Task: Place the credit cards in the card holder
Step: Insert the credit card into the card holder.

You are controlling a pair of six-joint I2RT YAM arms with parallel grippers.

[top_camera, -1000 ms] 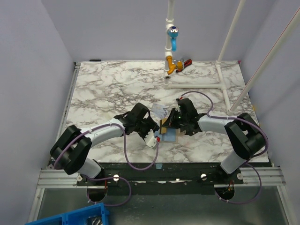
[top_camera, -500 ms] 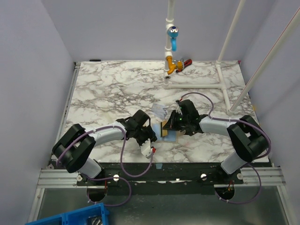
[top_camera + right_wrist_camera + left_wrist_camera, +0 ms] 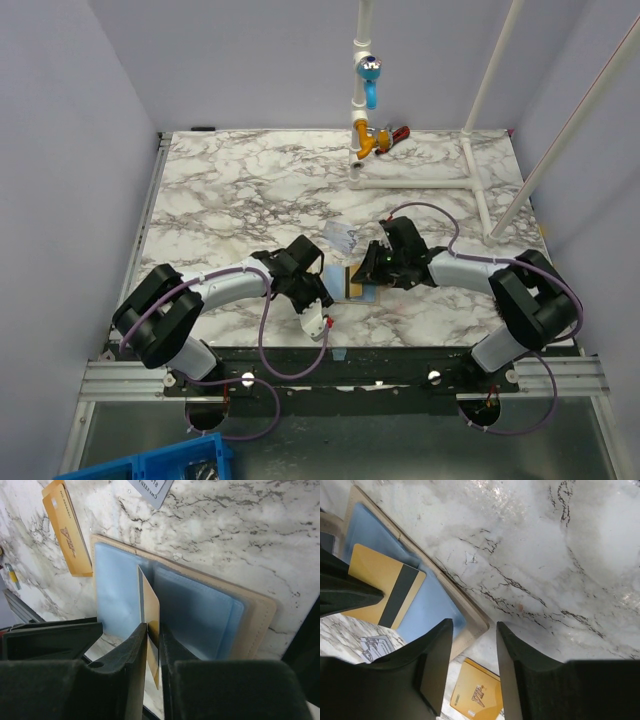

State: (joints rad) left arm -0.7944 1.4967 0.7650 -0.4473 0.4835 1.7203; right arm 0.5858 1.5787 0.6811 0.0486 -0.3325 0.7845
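Observation:
The card holder [image 3: 200, 610] lies open on the marble, light-blue inside with a beige rim; it also shows in the left wrist view [image 3: 427, 605] and the top view [image 3: 358, 291]. My right gripper [image 3: 152, 627] is shut on a gold-orange card [image 3: 150, 602] with a dark stripe [image 3: 385, 592], held on edge over the holder's middle. My left gripper [image 3: 473, 627] is open and empty, just off the holder's corner [image 3: 330, 283]. A second gold card [image 3: 475, 692] lies flat beside the holder. The pale patterned card [image 3: 343, 236] lies beyond it. The black card is out of view.
A white pipe frame [image 3: 420, 180] with blue and orange fittings stands at the back of the table. The table's near edge [image 3: 340, 345] runs just in front of both grippers. The two grippers are close together over the holder.
My left gripper has drawn back a little toward the near edge, off the holder. My right gripper has shifted slightly nearer with the gold card, staying over the open holder.

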